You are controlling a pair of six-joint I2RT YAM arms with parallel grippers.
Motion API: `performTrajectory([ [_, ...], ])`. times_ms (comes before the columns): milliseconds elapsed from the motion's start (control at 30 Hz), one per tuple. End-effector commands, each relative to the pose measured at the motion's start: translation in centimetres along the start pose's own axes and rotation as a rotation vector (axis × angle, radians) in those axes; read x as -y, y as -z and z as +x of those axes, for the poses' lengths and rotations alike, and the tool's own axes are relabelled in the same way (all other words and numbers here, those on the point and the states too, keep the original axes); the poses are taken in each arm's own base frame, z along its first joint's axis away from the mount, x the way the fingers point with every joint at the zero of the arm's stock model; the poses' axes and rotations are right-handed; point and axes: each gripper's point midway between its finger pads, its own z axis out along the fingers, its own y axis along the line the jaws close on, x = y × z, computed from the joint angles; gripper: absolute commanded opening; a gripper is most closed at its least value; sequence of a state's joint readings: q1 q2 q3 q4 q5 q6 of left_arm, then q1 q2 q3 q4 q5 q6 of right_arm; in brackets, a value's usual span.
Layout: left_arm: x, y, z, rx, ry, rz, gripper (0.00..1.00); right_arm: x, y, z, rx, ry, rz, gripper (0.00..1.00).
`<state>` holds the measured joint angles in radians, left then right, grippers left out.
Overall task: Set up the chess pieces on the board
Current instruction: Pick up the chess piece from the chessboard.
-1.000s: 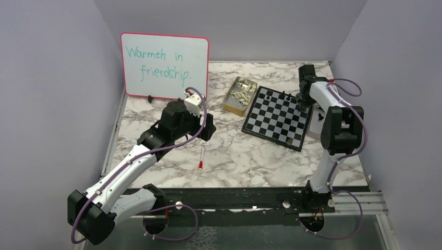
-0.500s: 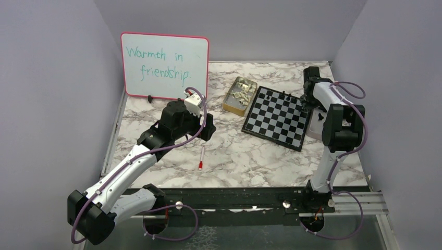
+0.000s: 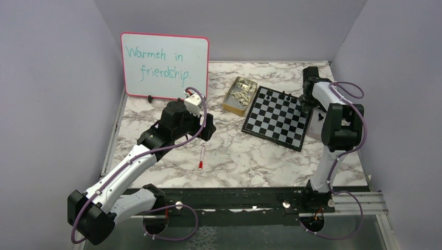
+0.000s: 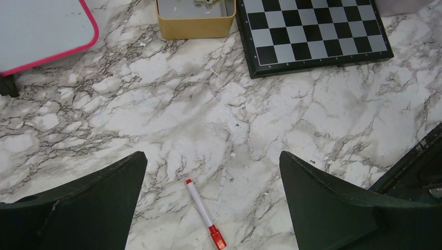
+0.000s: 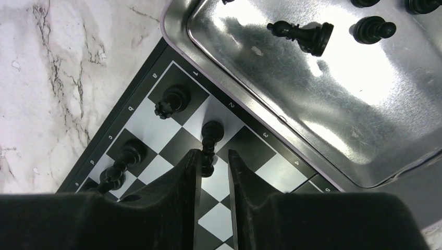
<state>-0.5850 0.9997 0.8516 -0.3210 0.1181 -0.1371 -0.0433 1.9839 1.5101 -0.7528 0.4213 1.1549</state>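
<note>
Right tool narrowly parted astride a standing black piece near edge of board, left tool wide above desk

Glossy blk chess pieces, shiny scuffed metal tray, smooth marble-look table.

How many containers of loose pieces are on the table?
2. A gold tin of pale pieces sits left of the board; a silver tray of black pieces lies along the board's right edge, largely hidden under the right arm from above.
</note>
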Motion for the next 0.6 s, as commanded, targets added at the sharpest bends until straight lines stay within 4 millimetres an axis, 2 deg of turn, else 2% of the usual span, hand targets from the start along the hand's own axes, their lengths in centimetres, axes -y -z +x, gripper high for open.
performTrajectory([
  [0,0.03,0.35,-0.66,0.036,-0.009,-0.006,0.98,-1.03,-0.29,-0.07,-0.005,-0.036,-0.013,0.30],
  [567,0.01,0.35,-0.66,0.036,-0.010,-0.007,0.98,-1.47,-0.89,0.13,-0.013,-0.056,-0.005,0.29],
])
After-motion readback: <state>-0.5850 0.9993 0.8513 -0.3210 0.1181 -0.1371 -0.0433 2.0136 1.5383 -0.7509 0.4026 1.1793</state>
